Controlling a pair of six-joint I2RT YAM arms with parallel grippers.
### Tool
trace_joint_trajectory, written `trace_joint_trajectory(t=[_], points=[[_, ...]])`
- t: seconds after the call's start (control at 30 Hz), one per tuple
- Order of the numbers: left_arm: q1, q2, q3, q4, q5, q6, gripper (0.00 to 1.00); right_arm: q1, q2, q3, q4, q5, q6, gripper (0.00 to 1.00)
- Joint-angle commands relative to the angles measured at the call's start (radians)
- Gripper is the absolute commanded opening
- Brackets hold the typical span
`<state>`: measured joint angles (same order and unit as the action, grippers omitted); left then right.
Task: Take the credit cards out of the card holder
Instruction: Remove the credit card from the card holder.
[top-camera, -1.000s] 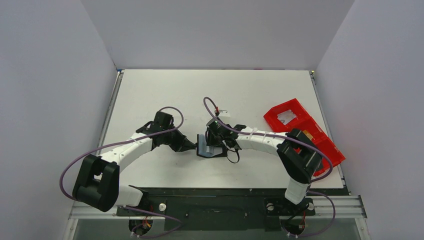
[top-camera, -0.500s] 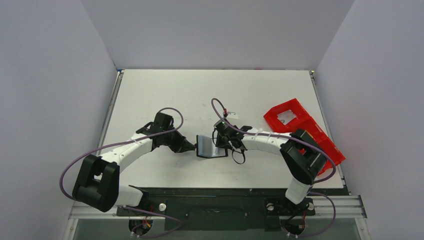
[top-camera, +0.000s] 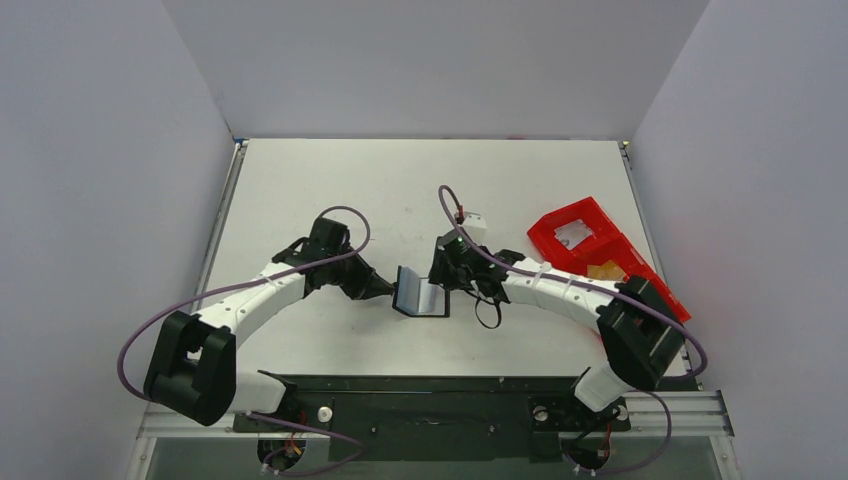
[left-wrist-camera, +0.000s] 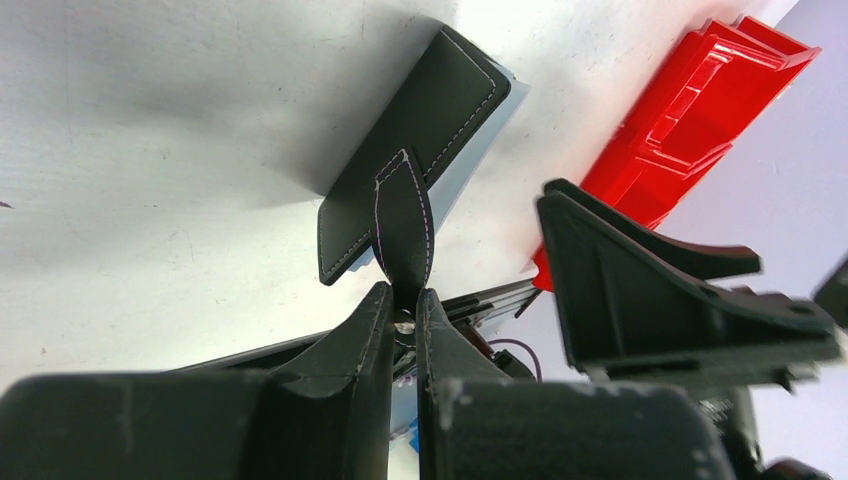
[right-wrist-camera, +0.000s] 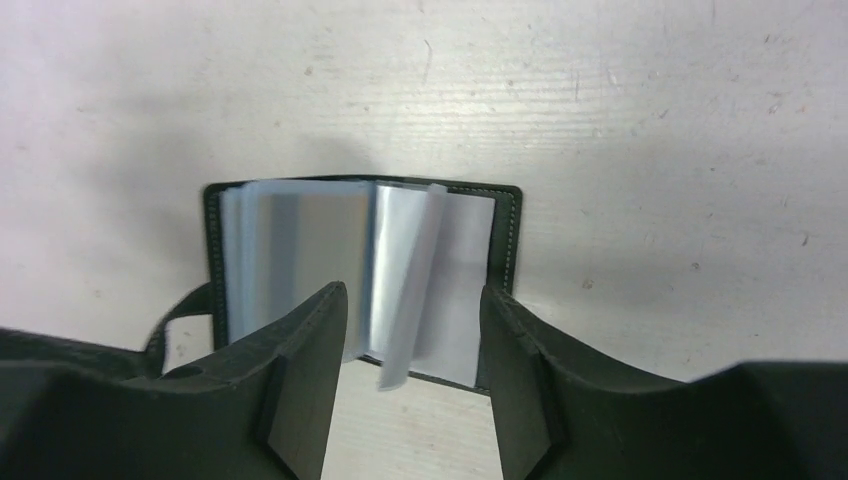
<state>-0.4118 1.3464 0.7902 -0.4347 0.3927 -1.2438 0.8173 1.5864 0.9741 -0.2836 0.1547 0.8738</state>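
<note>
Small flat black folding card holder (top-camera: 420, 297) sits open on the worktop, left of the red plastic compartment tray (top-camera: 548, 240). Left jaws pinch its soft closing tab (left-wrist-camera: 402, 225). Right jaws are spread over floppy clear sleeves (right-wrist-camera: 300, 250), probably light and slippery, so grip a card's edge.

card holder (top-camera: 420, 297) on table (top-camera: 300, 180), tray (top-camera: 604, 222) right

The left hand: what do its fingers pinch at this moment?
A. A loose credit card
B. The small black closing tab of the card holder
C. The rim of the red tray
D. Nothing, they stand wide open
B: in the left wrist view the left hand is shut on the closing tab that hangs from the card holder.
</note>
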Motion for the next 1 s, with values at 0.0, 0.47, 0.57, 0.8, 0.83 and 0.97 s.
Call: trace_joint_trajectory(t=[0.0, 0.47, 0.57, 0.8, 0.83, 0.97], points=[[-0.013, -0.016, 0.026, 0.013, -0.004, 0.007, 0.00, 0.010, -0.098, 0.067, 0.007, 0.005, 0.003, 0.48], [-0.012, -0.013, -0.015, 0.013, -0.017, -0.002, 0.00, 0.051, 0.129, 0.094, 0.161, -0.145, 0.078, 0.50], [-0.012, -0.011, -0.033, 0.029, -0.016, -0.008, 0.00, 0.050, 0.145, 0.064, 0.196, -0.146, 0.091, 0.52], [-0.012, -0.004, -0.056, 0.046, -0.012, -0.012, 0.00, 0.050, 0.179, 0.038, 0.216, -0.171, 0.100, 0.51], [-0.012, -0.005, -0.057, 0.047, -0.013, -0.013, 0.00, 0.050, 0.179, 0.035, 0.214, -0.168, 0.100, 0.50], [-0.009, -0.003, -0.059, 0.047, -0.014, -0.014, 0.00, 0.050, 0.171, 0.017, 0.201, -0.144, 0.096, 0.46]])
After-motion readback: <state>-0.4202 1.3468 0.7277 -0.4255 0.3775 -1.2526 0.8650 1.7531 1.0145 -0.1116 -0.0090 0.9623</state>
